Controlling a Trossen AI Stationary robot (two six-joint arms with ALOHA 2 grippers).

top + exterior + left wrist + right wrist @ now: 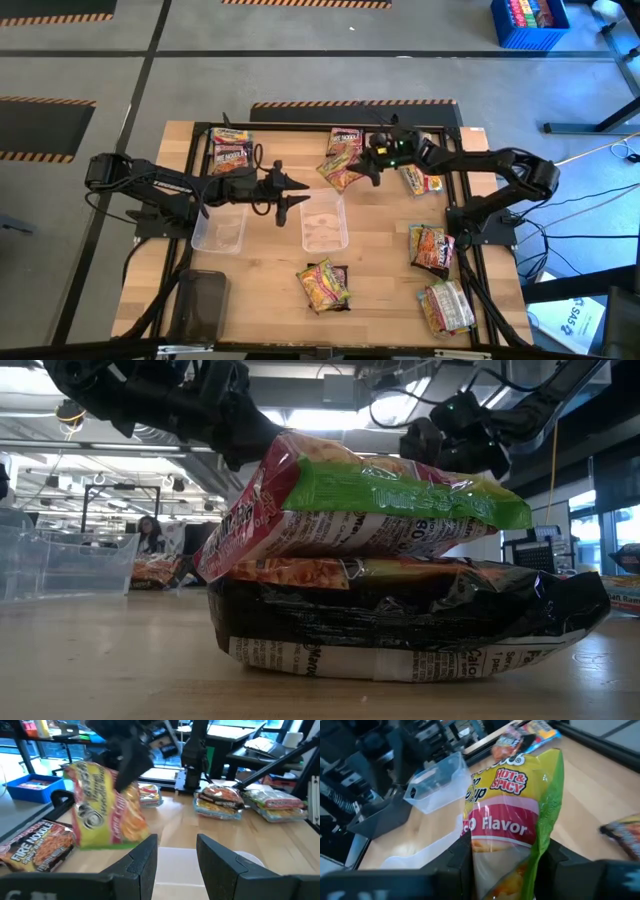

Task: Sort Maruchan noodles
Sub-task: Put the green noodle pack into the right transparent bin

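The yellow noodle packet hangs pinched between my right gripper's fingers, lifted over the far middle of the table, above another packet and just beyond the right-hand clear tray. More packets lie in loose groups: a mixed pair at the far left, a stack near the front, others along the right side. My left gripper hovers between the two trays, its fingers parted around nothing
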